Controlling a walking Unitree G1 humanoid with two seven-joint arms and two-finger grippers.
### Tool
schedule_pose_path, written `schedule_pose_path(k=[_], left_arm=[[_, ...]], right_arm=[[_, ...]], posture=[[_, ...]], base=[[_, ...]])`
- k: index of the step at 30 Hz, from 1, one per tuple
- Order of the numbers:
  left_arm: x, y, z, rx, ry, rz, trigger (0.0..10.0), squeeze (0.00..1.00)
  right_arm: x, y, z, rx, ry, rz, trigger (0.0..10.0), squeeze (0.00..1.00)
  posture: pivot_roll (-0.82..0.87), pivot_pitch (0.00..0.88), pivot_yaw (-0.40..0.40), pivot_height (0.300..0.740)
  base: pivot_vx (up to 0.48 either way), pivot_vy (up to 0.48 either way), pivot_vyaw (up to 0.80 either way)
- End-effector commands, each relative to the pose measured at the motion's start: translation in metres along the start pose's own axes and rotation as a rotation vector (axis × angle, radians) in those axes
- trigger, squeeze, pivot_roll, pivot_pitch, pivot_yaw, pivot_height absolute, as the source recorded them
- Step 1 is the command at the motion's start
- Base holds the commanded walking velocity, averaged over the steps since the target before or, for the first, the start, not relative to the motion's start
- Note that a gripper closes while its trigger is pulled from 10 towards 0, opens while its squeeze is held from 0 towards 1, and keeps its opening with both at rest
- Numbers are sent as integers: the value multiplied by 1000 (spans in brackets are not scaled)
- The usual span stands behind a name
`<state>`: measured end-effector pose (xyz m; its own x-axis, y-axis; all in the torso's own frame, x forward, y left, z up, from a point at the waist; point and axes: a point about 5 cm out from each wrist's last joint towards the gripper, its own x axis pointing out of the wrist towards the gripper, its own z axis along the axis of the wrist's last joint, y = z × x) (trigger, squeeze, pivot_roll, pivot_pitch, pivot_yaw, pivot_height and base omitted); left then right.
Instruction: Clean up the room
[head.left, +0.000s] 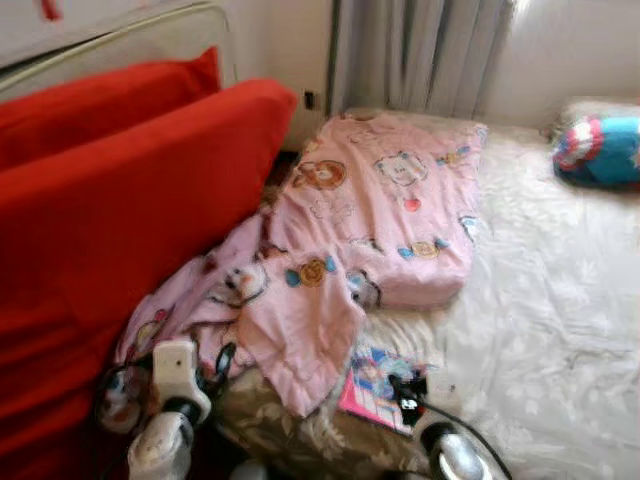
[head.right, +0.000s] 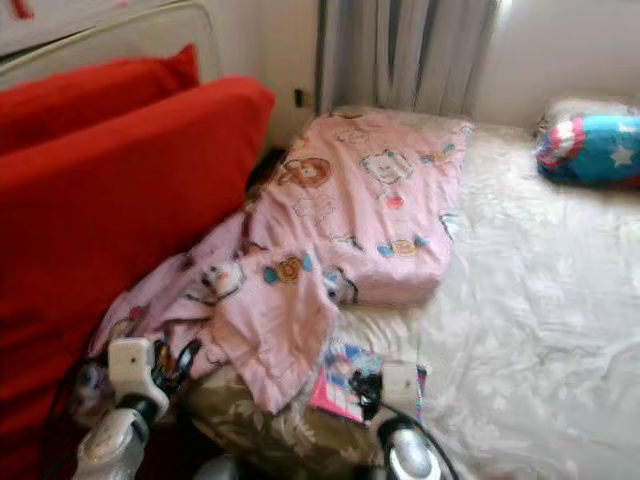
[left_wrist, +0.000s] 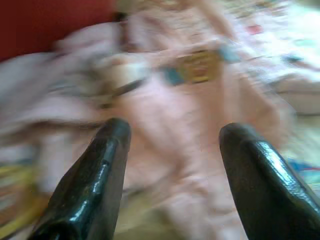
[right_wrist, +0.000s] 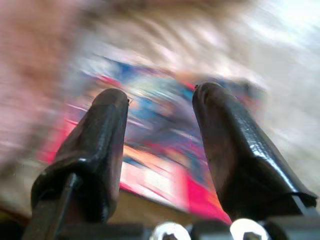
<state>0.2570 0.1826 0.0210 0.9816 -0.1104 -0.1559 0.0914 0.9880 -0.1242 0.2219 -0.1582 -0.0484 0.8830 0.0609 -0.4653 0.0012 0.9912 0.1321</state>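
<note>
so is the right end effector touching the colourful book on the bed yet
Cannot tell. In the right wrist view the right end effector is open with the book showing between its fingers, but motion blur hides any contact or gap.

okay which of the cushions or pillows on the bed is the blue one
The small pillow at the bed's far right corner, near the wall. It is blue with red and white; the other two are plain red.

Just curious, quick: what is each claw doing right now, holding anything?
Left claw: open, empty, over the pink blanket.
Right claw: open, empty, above the colourful book.
</note>
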Motion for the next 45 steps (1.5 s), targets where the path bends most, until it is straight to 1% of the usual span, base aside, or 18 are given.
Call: schedule_pose_path(k=[1, 7, 15, 17, 20, 22, 23, 28, 29, 30, 34, 35, 37, 39, 41, 43, 45], left_arm=[[-3, 11, 1, 15, 5, 27, 10000, 0], [-3, 11, 2, 10, -4, 26, 10000, 0], [-3, 10, 2, 7, -8, 24, 10000, 0], [-3, 10, 2, 6, -8, 23, 10000, 0], [-3, 9, 2, 5, -9, 22, 10000, 0], [-3, 9, 2, 5, -9, 21, 10000, 0], [-3, 9, 2, 6, -9, 21, 10000, 0], [-5, 9, 1, 7, -6, 21, 10000, 0], [-5, 9, 1, 10, -6, 21, 10000, 0], [-6, 9, 1, 13, -7, 20, 10000, 0], [-8, 8, 2, 24, -8, 14, 10000, 0], [-8, 8, 2, 25, -8, 14, 10000, 0], [-9, 8, 3, 33, -12, 8, 10000, 0], [-10, 7, 3, 35, -14, 6, 10000, 0], [-10, 6, 6, 42, -21, 1, 10000, 0], [-11, 6, 7, 51, -25, -6, 10000, 0], [-12, 5, 9, 59, -30, -13, 10000, 0]], right_arm=[[1, 9, -1, 21, 4, 18, 10000, 0], [1, 7, -2, 21, 9, 0, 10000, 0], [1, 1, -1, 7, 17, -70, 10000, 0], [3, 1, -1, 0, 28, -75, 10000, 0], [4, 2, 1, -3, 17, -68, 10000, 0], [4, 2, 1, -4, 17, -67, 10000, 0], [4, 3, 3, 0, 0, -65, 10000, 0], [4, 3, 3, -6, -3, -74, 10000, 0], [4, 2, 4, 12, -1, -84, 10000, 0], [6, -1, 7, 55, -2, -102, 10000, 0], [13, -5, 18, 126, -12, -108, 10000, 0], [14, -5, 19, 130, -13, -107, 10000, 0], [20, -5, 31, 168, -29, -82, 10000, 0], [23, -4, 35, 182, -36, -66, 10000, 0], [30, 0, 48, 209, -51, -17, 10000, 0], [32, 1, 51, 218, -54, -5, 10000, 0], [34, 1, 56, 246, -60, -19, 10000, 0]], posture=[[7, 57, -22, 635], [7, 60, -22, 635], [8, 63, -23, 635], [5, 65, -24, 626], [7, 68, -25, 606], [7, 68, -25, 601], [9, 70, -25, 596], [11, 77, -25, 596], [15, 81, -24, 596], [18, 85, -23, 596], [23, 93, -20, 596], [23, 93, -20, 596], [32, 105, -14, 596], [32, 105, -14, 596], [43, 120, -8, 596], [53, 133, -5, 596], [64, 145, -2, 596]], base=[[307, 0, 0], [51, 0, 0], [0, 0, 0], [0, 0, 0], [0, 0, 0], [0, 0, 0], [0, 0, 0], [0, 0, 0], [0, 0, 0], [0, 0, 0], [0, 0, 0], [0, 0, 0], [0, 0, 0], [0, 0, 0], [0, 0, 0], [0, 0, 0], [0, 0, 0]])
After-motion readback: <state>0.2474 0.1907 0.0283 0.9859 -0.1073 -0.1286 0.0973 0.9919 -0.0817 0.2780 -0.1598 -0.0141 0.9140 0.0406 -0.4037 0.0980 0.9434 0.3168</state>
